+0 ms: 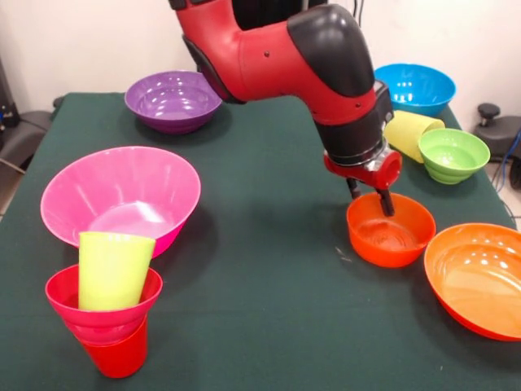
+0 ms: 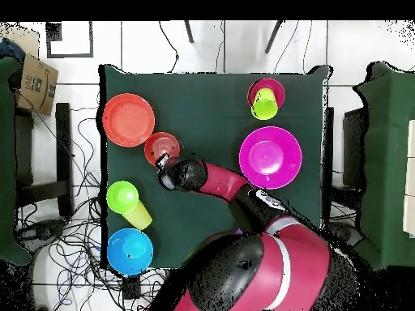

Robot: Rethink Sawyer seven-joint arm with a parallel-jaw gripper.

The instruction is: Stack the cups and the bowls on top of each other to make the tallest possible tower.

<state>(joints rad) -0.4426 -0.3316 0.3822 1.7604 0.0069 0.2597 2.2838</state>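
My gripper (image 1: 370, 198) (image 2: 165, 163) hangs open at the small orange bowl (image 1: 391, 232) (image 2: 160, 146). One finger dips inside the bowl and the other stands just outside its far rim. At the near left stands the tower: a red cup (image 1: 118, 356) carries a small magenta bowl (image 1: 57, 295) with a lime green cup (image 1: 114, 269) (image 2: 264, 105) leaning in it. A pale yellow cup (image 1: 407, 130) (image 2: 139, 215) lies on its side against the small green bowl (image 1: 453, 153) (image 2: 122, 197).
The large pink bowl (image 1: 122, 195) (image 2: 270, 157) sits behind the tower. The large orange bowl (image 1: 480, 277) (image 2: 128, 119) lies right beside the small orange one. A purple bowl (image 1: 172, 99) and a blue bowl (image 1: 415, 87) (image 2: 130, 250) stand at the far side.
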